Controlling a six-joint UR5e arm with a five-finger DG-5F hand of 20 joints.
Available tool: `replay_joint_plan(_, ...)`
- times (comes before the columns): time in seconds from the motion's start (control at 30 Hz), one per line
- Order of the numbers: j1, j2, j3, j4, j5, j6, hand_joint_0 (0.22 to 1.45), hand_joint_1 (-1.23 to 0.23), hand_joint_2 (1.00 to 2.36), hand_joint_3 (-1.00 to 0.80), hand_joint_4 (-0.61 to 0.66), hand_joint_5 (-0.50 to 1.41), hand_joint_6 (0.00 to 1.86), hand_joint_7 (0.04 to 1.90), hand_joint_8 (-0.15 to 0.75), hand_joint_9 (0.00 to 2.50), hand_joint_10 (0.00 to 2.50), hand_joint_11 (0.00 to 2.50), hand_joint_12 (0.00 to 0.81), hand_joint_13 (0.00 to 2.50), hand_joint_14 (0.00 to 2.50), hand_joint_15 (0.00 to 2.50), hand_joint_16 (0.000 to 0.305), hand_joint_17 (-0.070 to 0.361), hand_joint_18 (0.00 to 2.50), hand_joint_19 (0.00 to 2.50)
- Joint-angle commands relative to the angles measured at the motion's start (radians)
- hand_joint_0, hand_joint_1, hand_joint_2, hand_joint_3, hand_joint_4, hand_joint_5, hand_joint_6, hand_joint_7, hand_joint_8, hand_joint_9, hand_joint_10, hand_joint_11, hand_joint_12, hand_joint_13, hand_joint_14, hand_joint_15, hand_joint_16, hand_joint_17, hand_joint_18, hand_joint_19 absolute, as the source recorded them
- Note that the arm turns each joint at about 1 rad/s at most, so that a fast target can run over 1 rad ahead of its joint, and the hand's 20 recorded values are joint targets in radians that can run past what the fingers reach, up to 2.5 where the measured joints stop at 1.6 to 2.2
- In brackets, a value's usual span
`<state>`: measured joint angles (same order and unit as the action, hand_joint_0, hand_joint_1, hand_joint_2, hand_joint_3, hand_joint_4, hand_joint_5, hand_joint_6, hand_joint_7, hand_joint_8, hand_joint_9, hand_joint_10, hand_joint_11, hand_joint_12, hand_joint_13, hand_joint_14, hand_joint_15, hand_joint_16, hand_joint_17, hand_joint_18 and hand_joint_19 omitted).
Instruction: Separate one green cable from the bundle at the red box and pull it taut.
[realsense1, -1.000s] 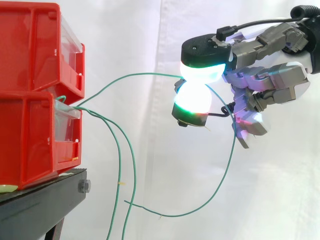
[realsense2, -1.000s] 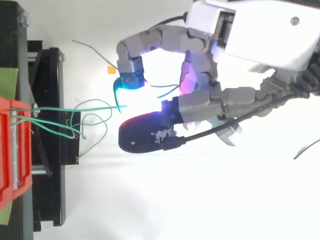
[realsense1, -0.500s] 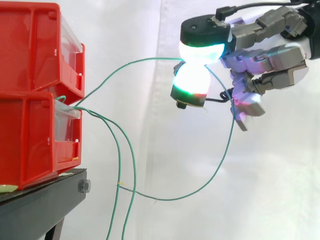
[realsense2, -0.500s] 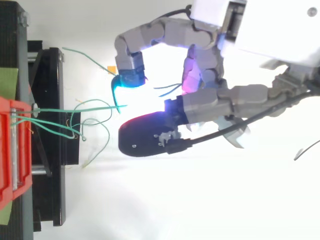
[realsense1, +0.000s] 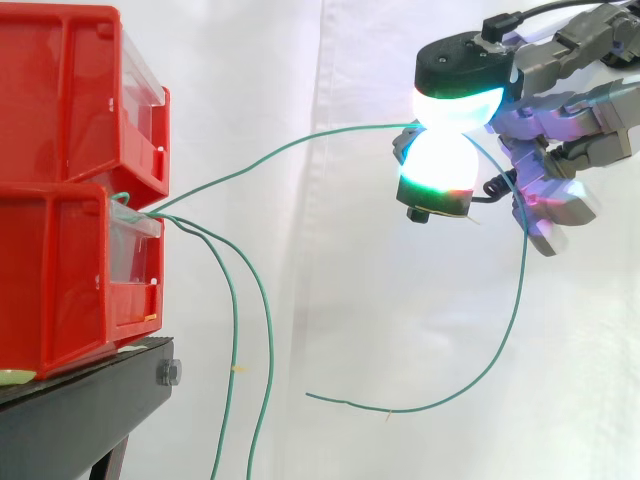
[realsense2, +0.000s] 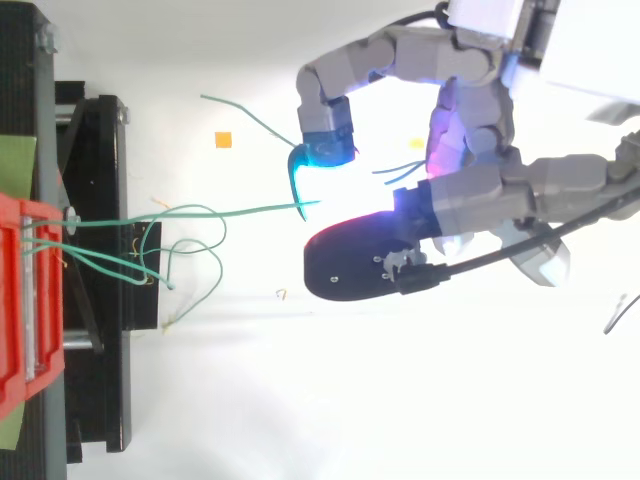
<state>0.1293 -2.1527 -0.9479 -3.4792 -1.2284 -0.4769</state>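
Note:
The hand (realsense1: 560, 110) hangs at the upper right of the side view, two glowing fingertips (realsense1: 440, 160) pinched on one green cable (realsense1: 290, 146). That cable runs in a shallow curve from the lower red box (realsense1: 60, 280) up to the pinch, then droops in a long loop (realsense1: 500, 340) below the hand. Two more green cables (realsense1: 240, 340) hang down from the same box front. In the top view the hand (realsense2: 470, 190) sits right of centre, with the held cable (realsense2: 240, 211) stretching left to the red box (realsense2: 20, 300).
A second red bin (realsense1: 70, 90) is stacked on the lower one. Both rest on a black stand (realsense1: 90, 410) at the left. A white curtain is the backdrop. Small cable scraps (realsense2: 224, 139) lie on the white floor.
The hand has moved right, away from the boxes, and slightly up, still pinching the cable. The held cable's run from the box is longer and straighter; its loose tail swung right.

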Motion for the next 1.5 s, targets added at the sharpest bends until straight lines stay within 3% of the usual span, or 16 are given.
replay_joint_plan(0.0, 0.000, 0.001, 0.000, -0.004, -0.002, 0.001, 0.73, -0.66, 1.02, -0.22, 0.02, 0.15, 0.50, 1.34, 0.203, 2.07, 0.02, 0.62, 0.370, 1.45, 0.02, 0.57, 0.054, 0.120, 1.09, 0.53)
replay_joint_plan(0.17, -0.003, 0.001, -0.002, -0.014, -0.016, 0.001, 0.73, -0.66, 1.02, -0.21, 0.02, 0.15, 0.50, 1.34, 0.205, 2.07, 0.02, 0.62, 0.370, 1.45, 0.02, 0.57, 0.053, 0.120, 1.09, 0.53)
replay_joint_plan(0.3, -0.007, 0.011, -0.026, -0.020, -0.020, 0.000, 0.73, -0.66, 1.02, -0.22, 0.02, 0.15, 0.50, 1.34, 0.205, 2.07, 0.02, 0.61, 0.377, 1.45, 0.02, 0.56, 0.053, 0.120, 1.09, 0.53)
replay_joint_plan(0.4, -0.005, 0.042, -0.098, 0.002, -0.017, 0.000, 0.73, -0.66, 1.02, -0.22, 0.02, 0.15, 0.50, 1.34, 0.203, 2.07, 0.02, 0.60, 0.370, 1.45, 0.02, 0.57, 0.054, 0.120, 1.09, 0.53)
replay_joint_plan(0.47, -0.005, 0.050, -0.114, 0.012, -0.016, 0.000, 0.73, -0.66, 1.02, -0.21, 0.02, 0.15, 0.50, 1.34, 0.204, 2.07, 0.02, 0.61, 0.374, 1.45, 0.02, 0.57, 0.053, 0.120, 1.09, 0.53)
replay_joint_plan(0.5, -0.002, 0.077, -0.160, 0.061, -0.014, 0.000, 0.73, -0.66, 1.02, -0.22, 0.02, 0.15, 0.50, 1.34, 0.199, 2.07, 0.02, 0.61, 0.374, 1.45, 0.02, 0.57, 0.053, 0.120, 1.09, 0.53)
replay_joint_plan(0.6, 0.000, 0.106, -0.219, 0.130, -0.008, 0.000, 0.73, -0.66, 1.02, -0.22, 0.02, 0.15, 0.50, 1.34, 0.206, 2.07, 0.02, 0.62, 0.374, 1.45, 0.02, 0.57, 0.053, 0.120, 1.09, 0.53)
replay_joint_plan(0.63, 0.001, 0.132, -0.258, 0.181, -0.005, -0.002, 0.73, -0.67, 1.02, -0.22, 0.02, 0.15, 0.50, 1.34, 0.204, 2.07, 0.02, 0.62, 0.375, 1.45, 0.02, 0.57, 0.053, 0.120, 1.09, 0.53)
replay_joint_plan(1.47, 0.003, 0.132, -0.253, 0.229, 0.003, -0.020, 0.72, -0.66, 1.02, -0.23, 0.01, 0.15, 0.50, 1.34, 0.197, 2.07, 0.02, 0.62, 0.373, 1.44, 0.02, 0.57, 0.053, 0.120, 1.09, 0.53)
